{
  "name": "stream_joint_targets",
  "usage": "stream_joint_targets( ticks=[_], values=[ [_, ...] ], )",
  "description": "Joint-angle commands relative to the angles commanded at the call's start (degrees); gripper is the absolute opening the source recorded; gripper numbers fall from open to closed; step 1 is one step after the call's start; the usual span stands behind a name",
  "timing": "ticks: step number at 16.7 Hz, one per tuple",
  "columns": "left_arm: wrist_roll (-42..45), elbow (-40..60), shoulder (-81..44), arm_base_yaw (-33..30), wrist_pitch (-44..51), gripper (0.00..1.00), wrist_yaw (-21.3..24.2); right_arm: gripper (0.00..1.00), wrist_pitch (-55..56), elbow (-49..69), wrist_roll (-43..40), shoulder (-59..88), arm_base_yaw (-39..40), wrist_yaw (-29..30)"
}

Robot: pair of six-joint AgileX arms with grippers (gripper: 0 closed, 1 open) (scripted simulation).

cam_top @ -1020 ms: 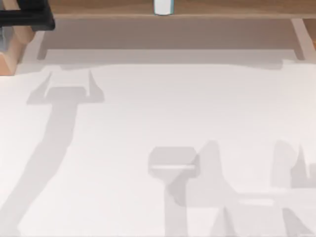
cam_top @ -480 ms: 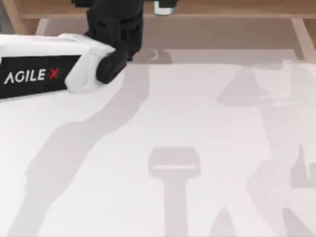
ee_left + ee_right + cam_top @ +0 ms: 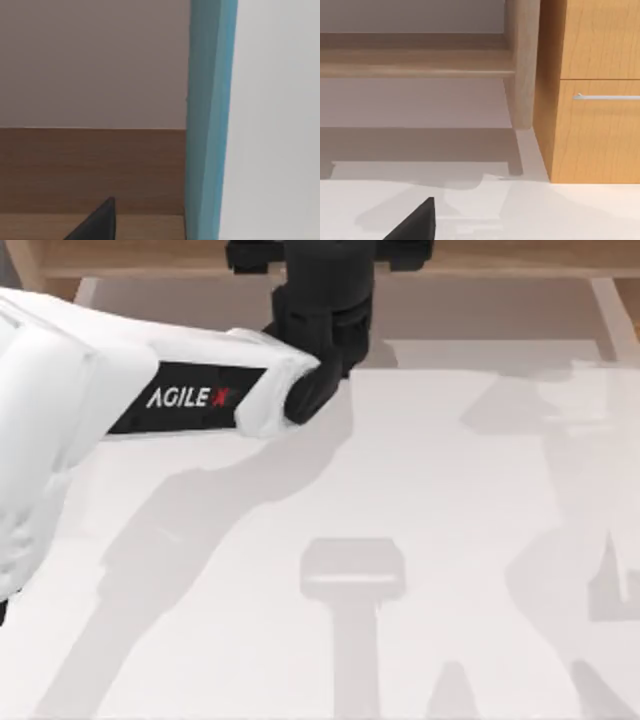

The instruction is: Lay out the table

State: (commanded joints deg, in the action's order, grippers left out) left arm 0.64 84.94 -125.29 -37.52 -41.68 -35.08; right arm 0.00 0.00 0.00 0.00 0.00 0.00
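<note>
The table (image 3: 420,490) is a broad, plain white top crossed only by arm shadows. My left arm, white and lettered AGILE X, reaches from the left across the back edge. Its black left gripper (image 3: 328,295) sits at the top middle, over the wooden shelf behind the table. In the left wrist view a tall white thing with a teal edge (image 3: 210,115) stands very close, beside brown wood. A dark tip of my right gripper (image 3: 415,222) shows in the right wrist view, low above the table (image 3: 560,215) near its back edge.
A wooden shelf (image 3: 500,258) runs along the back of the table. A wooden cabinet with a metal drawer handle (image 3: 607,97) stands at the back corner, next to a shelf post (image 3: 522,65).
My left arm has swung in from the left along the back edge. Its black gripper now covers the small white-and-teal thing that stood on the shelf at the top middle.
</note>
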Motion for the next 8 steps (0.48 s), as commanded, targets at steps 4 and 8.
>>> stream_joint_targets(
  ticks=[4, 8],
  values=[
    [0.0, 0.0, 0.0, 0.3, 0.2, 1.0, 0.2, 1.0, 0.0, 0.0, 0.0, 0.0, 0.0, 0.0],
    [-0.1, 3.8, -2.2, 1.0, 1.6, 1.0, 1.0, 1.0, 0.0, 0.0, 0.0, 0.0, 0.0, 0.0]
  ],
)
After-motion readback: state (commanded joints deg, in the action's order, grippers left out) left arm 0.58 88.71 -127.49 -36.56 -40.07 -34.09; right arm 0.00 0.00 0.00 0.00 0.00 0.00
